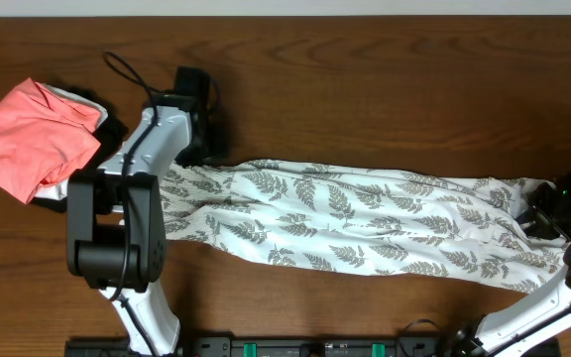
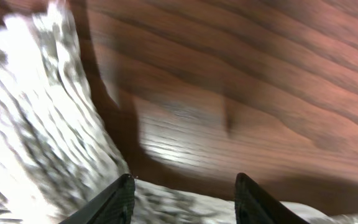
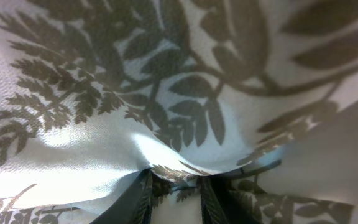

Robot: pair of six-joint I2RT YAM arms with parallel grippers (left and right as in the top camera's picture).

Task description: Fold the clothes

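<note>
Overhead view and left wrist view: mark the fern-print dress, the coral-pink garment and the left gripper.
fern-print dress (image 1: pixel 365 213), overhead view, middle of the spread fabric.
coral-pink garment (image 1: pixel 33 139), overhead view, centre of its top face.
left gripper (image 2: pixel 182 182), left wrist view, midway between its open fingertips.

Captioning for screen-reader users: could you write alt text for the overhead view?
A white fern-print dress lies stretched across a wooden table, the right end effector gripping its right end and the left end effector open by its left end. A coral-pink garment sits at the table's far left.
</note>
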